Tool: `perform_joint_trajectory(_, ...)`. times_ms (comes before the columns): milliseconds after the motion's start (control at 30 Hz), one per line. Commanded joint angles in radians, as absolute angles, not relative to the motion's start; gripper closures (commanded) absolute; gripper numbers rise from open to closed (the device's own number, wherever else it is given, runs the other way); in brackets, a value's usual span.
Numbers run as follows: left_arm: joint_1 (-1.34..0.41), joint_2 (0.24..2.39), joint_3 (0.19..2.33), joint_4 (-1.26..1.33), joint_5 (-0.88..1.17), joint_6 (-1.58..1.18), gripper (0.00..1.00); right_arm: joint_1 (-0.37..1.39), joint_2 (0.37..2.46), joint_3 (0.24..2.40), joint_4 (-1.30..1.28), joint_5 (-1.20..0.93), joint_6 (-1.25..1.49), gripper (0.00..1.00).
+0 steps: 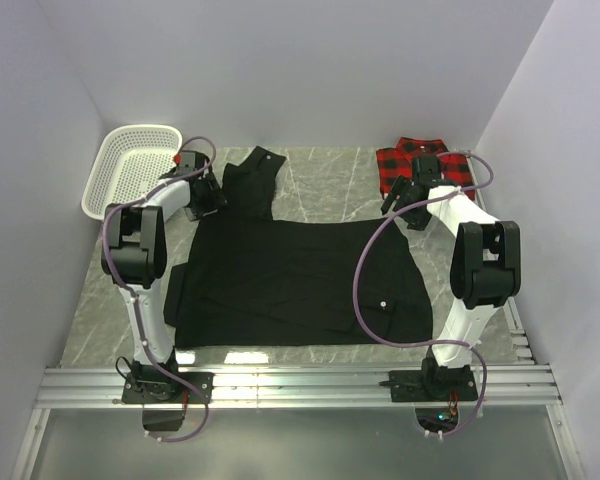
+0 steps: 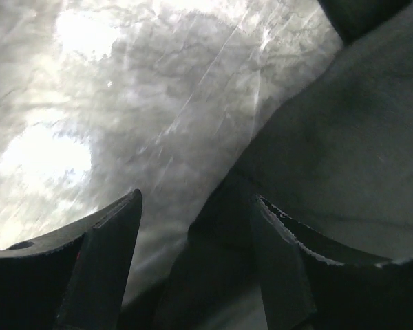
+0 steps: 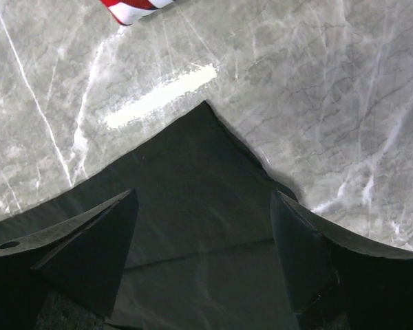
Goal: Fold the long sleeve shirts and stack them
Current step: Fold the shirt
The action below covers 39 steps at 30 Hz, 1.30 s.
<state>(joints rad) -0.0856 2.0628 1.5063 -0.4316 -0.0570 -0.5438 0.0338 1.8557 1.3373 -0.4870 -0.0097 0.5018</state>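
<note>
Black shirt (image 1: pixel 300 280) lies spread flat on bench (image 1: pixel 325 190), one sleeve reaching twd far edge. Plaid shirt (image 1: pixel 420 163) folded at far-R corner. L gripper (image 2: pixel 198 198) spread over black shirt's far-L edge. R gripper (image 3: pixel 204 194) spread above its far-R corner, nothing pinched. White basket (image 1: pixel 130 170) far L.

Left claw (image 2: pixel 197 199) spread, right claw (image 3: pixel 203 196) spread, both low
</note>
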Motion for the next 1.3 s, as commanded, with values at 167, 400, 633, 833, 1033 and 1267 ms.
perform_joint_trajectory(167, -0.086, 2.143, 1.563, -0.258, -0.011, -0.492, 0.33, 0.029, 1.859, 1.356, -0.453, -0.048, 0.488, 0.16)
perform_joint_trajectory(400, -0.086, 2.207, 1.592, -0.241, 0.017, -0.465, 0.44, 0.028, 1.868, 1.356, -0.446, -0.066, 0.491, 0.16)
perform_joint_trajectory(633, -0.086, 2.233, 1.654, -0.215, 0.083, -0.414, 0.91, 0.029, 1.871, 1.368, -0.454, -0.081, 0.485, 0.16)
perform_joint_trajectory(833, -0.098, 2.181, 1.698, -0.126, 0.104, -0.281, 0.99, 0.029, 1.855, 1.361, -0.453, -0.074, 0.477, 0.16)
perform_joint_trajectory(1033, -0.112, 2.143, 1.746, -0.049, 0.132, -0.196, 0.99, 0.029, 1.853, 1.364, -0.454, -0.081, 0.480, 0.16)
perform_joint_trajectory(1267, -0.147, 2.151, 1.793, -0.026, 0.104, -0.152, 0.99, 0.029, 1.833, 1.351, -0.451, -0.069, 0.476, 0.16)
